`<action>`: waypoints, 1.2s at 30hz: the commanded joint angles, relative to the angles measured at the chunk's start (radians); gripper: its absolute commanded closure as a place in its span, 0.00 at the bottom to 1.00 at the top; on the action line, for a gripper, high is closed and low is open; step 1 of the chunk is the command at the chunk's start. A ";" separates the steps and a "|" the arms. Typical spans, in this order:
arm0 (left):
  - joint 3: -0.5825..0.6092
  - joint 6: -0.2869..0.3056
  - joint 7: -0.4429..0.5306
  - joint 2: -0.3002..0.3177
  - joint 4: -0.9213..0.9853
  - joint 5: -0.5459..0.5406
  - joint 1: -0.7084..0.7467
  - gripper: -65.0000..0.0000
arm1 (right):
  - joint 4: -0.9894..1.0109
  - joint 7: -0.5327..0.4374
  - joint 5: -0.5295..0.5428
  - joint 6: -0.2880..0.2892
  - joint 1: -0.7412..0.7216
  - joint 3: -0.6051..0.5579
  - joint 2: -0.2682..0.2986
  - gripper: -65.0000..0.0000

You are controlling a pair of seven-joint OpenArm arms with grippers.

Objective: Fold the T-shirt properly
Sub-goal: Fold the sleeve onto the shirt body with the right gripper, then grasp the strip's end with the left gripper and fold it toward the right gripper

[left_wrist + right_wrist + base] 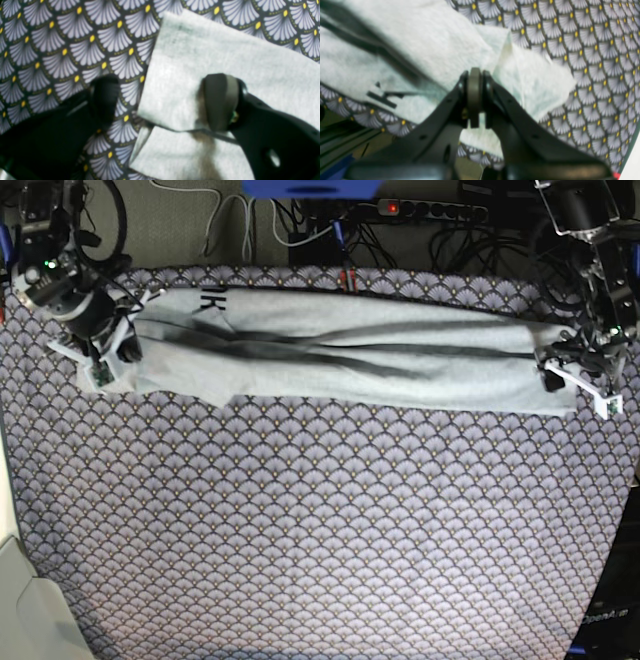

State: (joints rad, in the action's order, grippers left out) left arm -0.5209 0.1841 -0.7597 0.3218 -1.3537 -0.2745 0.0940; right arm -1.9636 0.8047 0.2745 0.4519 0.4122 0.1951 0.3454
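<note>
T-shirt (430,384) | left tool (161,100): beneath | right tool (476,91): pinched at tip

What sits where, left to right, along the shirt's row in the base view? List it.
Right gripper, black lettering, left gripper.

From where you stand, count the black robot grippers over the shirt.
2: the open black left gripper at the light grey cotton T-shirt's one end, the shut black right gripper at its other.
</note>
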 commanded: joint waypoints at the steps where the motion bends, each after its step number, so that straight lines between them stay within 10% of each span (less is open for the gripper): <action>1: -0.003 -0.001 0.010 0.024 -0.013 -0.004 -0.007 0.20 | -0.020 -0.012 0.004 0.000 0.014 0.008 0.007 1.00; 31: 0.000 0.002 -0.002 0.018 -0.013 -0.006 0.025 0.20 | 0.057 0.114 0.002 -0.002 -0.009 0.005 -0.049 0.91; 36: -0.002 0.110 -0.002 -0.006 -0.013 -0.039 0.048 0.20 | 0.054 0.114 0.002 -0.002 -0.009 0.001 -0.049 0.89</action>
State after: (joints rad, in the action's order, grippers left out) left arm -0.5220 0.2844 -0.7353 0.3107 -1.3560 -0.3191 0.1383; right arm -1.8912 0.9310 0.2737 0.4496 0.4072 0.1925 0.2829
